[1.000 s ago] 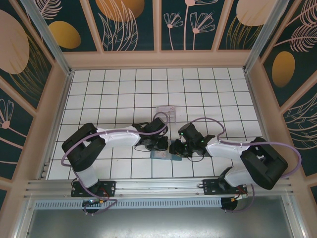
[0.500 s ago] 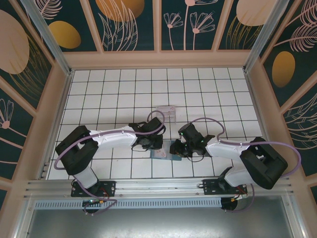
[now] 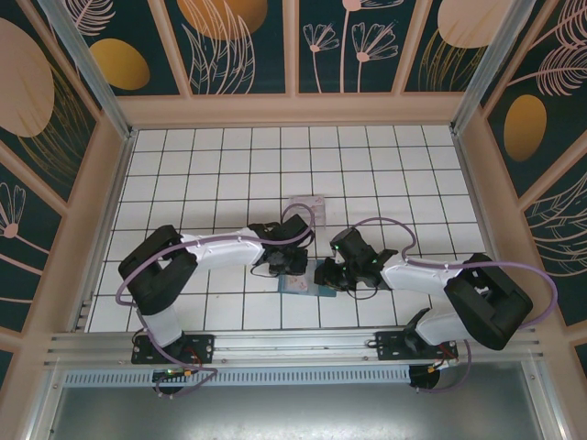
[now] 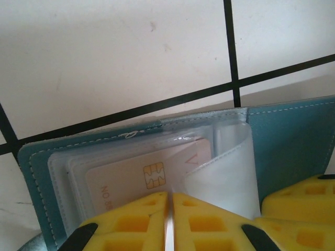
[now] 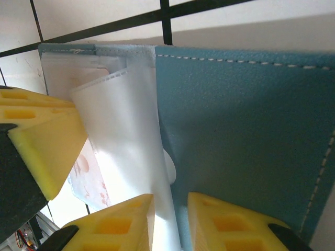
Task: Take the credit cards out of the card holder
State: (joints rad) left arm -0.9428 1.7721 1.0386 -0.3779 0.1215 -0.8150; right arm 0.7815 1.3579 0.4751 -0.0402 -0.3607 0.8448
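Note:
The slate-blue card holder (image 3: 301, 287) lies open on the white tiles between both grippers. In the left wrist view its cover (image 4: 293, 141) frames clear sleeves, and a pale pink credit card (image 4: 125, 180) with a gold chip sits in them. My left gripper (image 4: 170, 196) is shut, with a thin pale edge pinched between its yellow pads at that card's near side; from above, the left gripper (image 3: 292, 266) sits over the holder's left half. My right gripper (image 5: 170, 201) is shut on the holder's blue flap (image 5: 246, 120) and a white sleeve; overhead, the right gripper (image 3: 330, 275) is at the holder's right end.
A clear plastic box (image 3: 308, 205) stands on the tiles just behind the grippers. Wooden walls (image 3: 110, 183) close in the tiled floor on three sides, and a metal rail (image 3: 293, 344) runs along the near edge. The left finger (image 5: 36, 136) crowds the right wrist view.
The left arm stretched and drew its gripper slightly left, then came back to the holder. The right arm and the holder have stayed put.

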